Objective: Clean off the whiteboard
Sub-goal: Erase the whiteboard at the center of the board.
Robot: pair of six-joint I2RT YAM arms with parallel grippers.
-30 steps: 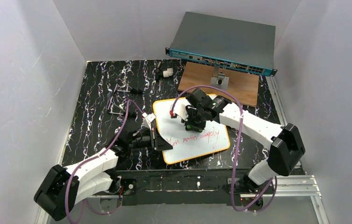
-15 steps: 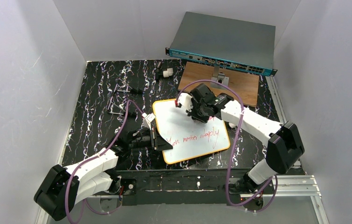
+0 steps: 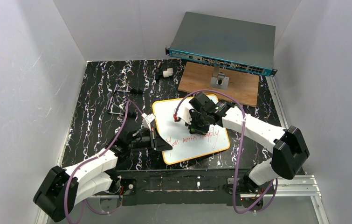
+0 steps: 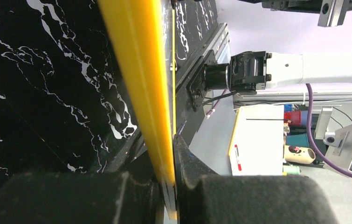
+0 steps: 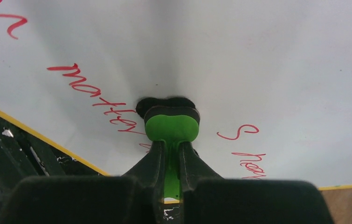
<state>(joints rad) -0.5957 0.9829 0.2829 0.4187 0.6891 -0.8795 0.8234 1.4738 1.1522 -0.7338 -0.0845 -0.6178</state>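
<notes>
Right tool point(image 5: 172, 150), back on the writing point(image 5: 94, 95), grips a green eraser point(image 5: 171, 125) clearest wrist-side; left tool point(image 4: 167, 156) clamps whiteboard point(image 3: 170, 119)

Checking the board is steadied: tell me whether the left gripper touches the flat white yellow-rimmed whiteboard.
Touching. Left wrist view: the left gripper pinches the whiteboard by its yellow rim, no gap.

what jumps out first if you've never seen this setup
The whiteboard at mid-table draws the eye first, with its yellow rim and a line of red handwriting. The right gripper holds a green eraser against it among the words, while the left gripper is clamped on the board's left edge. At the back, a grey network switch stands propped above a brown wooden board.
</notes>
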